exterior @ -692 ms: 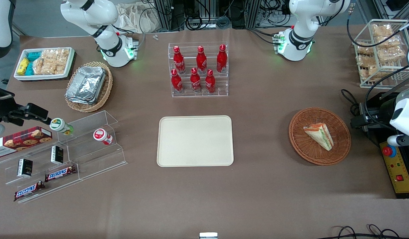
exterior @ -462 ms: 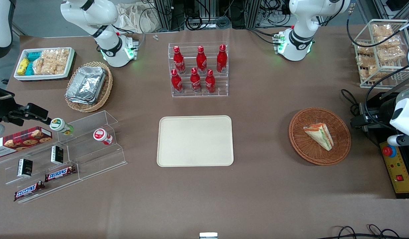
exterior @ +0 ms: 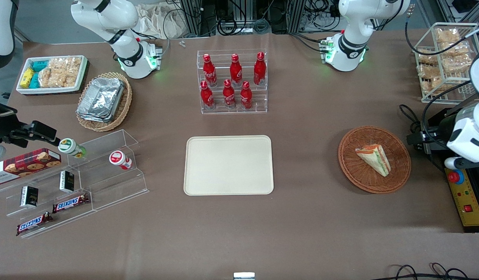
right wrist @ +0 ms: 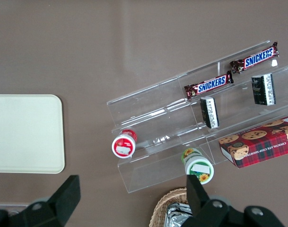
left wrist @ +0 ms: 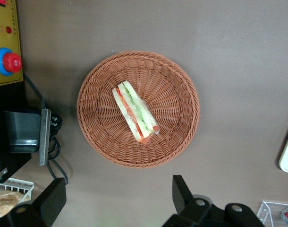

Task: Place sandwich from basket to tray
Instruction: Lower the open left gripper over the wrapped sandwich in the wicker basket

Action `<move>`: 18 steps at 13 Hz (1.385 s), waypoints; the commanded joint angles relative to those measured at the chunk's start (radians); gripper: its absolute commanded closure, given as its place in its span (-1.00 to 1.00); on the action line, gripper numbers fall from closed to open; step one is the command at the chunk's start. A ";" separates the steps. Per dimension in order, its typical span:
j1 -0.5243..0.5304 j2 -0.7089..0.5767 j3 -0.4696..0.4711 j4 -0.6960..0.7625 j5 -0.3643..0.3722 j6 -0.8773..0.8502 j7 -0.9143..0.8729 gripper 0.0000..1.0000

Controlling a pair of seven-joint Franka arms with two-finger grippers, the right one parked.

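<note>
The approach is judged in hand: the gripper (left wrist: 113, 203), fingers spread apart, is held above the wicker basket (left wrist: 182, 127), and a descent onto the wrapped sandwich (left wrist: 134, 112) is called for before the tray (exterior: 228, 165) is reached

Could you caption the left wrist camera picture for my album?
Open gripper poised above the sandwich in its basket.

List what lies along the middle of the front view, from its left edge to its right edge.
Cookie box → red-capped jar → tray → basket → sandwich → the working arm's claw, hanging open above the basket near the table's end.
</note>
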 commanded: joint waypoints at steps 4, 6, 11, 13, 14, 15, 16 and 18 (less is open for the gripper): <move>-0.001 -0.178 0.008 -0.492 0.019 0.388 -0.127 -1.00; -0.001 -0.170 0.008 -0.567 0.017 0.479 -0.196 -0.99; -0.004 -0.043 0.007 -0.615 0.019 0.665 -0.392 -0.98; -0.004 0.001 0.005 -0.612 0.017 0.717 -0.448 -0.98; -0.003 0.020 0.005 -0.612 0.012 0.746 -0.463 -0.98; -0.003 0.044 0.005 -0.610 0.009 0.771 -0.481 -0.97; -0.003 0.067 0.005 -0.612 0.008 0.801 -0.503 -0.97; -0.006 0.104 0.005 -0.612 0.008 0.841 -0.527 -0.95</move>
